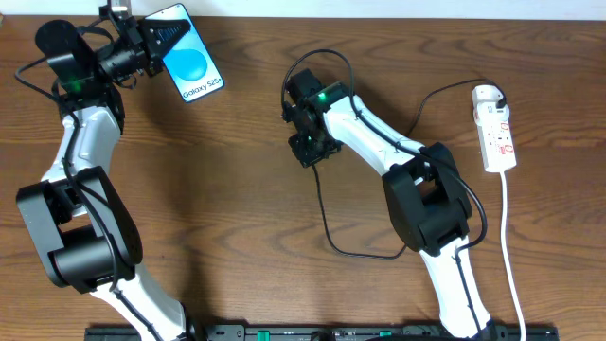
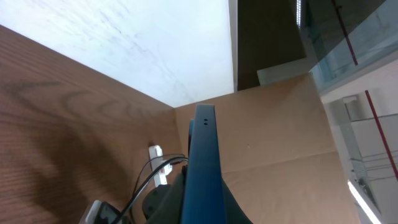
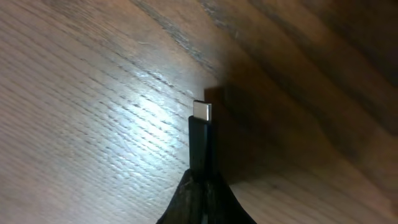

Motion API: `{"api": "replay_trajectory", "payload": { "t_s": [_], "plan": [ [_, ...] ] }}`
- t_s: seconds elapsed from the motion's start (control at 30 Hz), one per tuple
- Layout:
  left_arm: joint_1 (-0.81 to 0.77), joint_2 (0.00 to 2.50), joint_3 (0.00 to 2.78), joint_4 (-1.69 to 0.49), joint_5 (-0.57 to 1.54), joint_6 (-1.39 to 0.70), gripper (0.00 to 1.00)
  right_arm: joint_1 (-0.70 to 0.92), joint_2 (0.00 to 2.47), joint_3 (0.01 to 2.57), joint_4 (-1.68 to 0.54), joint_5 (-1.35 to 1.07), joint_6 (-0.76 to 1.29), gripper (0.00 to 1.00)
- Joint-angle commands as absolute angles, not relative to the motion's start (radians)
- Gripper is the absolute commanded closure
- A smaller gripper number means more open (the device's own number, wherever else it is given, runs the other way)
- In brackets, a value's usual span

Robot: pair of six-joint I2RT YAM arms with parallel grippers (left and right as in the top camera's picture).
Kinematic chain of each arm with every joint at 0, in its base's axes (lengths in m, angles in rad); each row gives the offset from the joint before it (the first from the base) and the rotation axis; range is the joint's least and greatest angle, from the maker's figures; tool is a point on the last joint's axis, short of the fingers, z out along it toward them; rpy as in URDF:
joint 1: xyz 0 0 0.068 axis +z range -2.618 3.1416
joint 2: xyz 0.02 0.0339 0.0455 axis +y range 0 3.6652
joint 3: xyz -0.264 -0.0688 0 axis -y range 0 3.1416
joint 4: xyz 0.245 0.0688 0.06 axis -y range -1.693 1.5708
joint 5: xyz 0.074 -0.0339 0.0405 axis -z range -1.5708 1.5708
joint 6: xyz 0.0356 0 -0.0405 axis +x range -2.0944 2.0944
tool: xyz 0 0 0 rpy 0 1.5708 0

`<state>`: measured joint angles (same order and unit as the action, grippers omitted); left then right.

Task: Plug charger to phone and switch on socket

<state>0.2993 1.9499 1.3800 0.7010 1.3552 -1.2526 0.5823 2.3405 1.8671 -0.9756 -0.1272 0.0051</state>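
The phone point(image 1: 192, 59), its blue screen reading "Galaxy S25", is held up off the table at the far left, with my left gripper point(image 1: 161, 44) shut on its left side. The left wrist view shows the phone's point(image 2: 203, 155) blue edge rising from between the shut fingers point(image 2: 163, 208). The charger's plug point(image 3: 200, 134), black with a metal tip, sticks out of my shut right gripper point(image 3: 203, 180) just above the wood. Overhead, the right gripper point(image 1: 308, 154) is mid-table and the charger cable point(image 1: 325, 223) loops beneath it. At the far right lies the white socket point(image 1: 496, 128).
The socket's white cord point(image 1: 509, 256) runs down the right side to the front edge. The black cable also passes under the right arm point(image 1: 421, 189) toward the socket. In the left wrist view a cardboard panel point(image 2: 280, 143) and white wall point(image 2: 137, 43) stand behind the table.
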Motion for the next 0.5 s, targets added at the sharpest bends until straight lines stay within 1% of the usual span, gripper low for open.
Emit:
{"api": "replay_trajectory", "payload": {
  "t_s": [0.0,0.2,0.33,0.47],
  "plan": [
    [0.303,1.935,1.391,0.713,1.368,-1.254,0.93,0.585,2.342,1.868,-0.985,-0.024,-0.070,0.95],
    [0.303,1.935,1.391,0.713,1.368,-1.255,0.93,0.585,2.342,1.868,-0.999,0.010,-0.077,0.89],
    [0.303,1.935,1.391,0.713,1.368,-1.255,0.93,0.585,2.342,1.868,-1.006,-0.006,-0.075,0.74],
    [0.303,1.935,1.391,0.712,1.368,-1.255,0.93,0.570,2.342,1.868,-1.006,-0.110,-0.021,0.67]
  ]
}}
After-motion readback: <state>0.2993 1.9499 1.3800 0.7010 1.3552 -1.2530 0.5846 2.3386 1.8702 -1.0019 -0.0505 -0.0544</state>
